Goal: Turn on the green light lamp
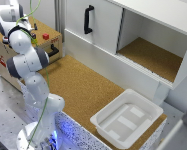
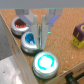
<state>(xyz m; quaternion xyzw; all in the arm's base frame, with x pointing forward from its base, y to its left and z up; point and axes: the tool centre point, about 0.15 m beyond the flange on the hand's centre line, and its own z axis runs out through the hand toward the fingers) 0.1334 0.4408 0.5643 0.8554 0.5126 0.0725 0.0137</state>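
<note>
In the wrist view three round discs lie in a row on the cork top. One is red-topped (image 2: 18, 24), one blue-topped (image 2: 31, 41), and the green light lamp (image 2: 45, 62) is nearest the camera, its top glowing bright green-cyan inside a pale rim. My gripper (image 2: 41, 36) hangs over the row with its fingers close together and nothing between them. Its tips are beside the blue disc, short of the green lamp and apart from it. In the exterior view my arm (image 1: 25, 60) leans over the wooden box (image 1: 8, 60) and hides most of the discs.
A small red cube (image 1: 45, 36) sits on the wooden box. A yellow and purple block (image 2: 77, 36) lies on the cork near the discs. A white cabinet with a black handle (image 1: 88, 19), an open shelf (image 1: 153, 55) and a white tray (image 1: 127, 117) stand to the exterior view's right.
</note>
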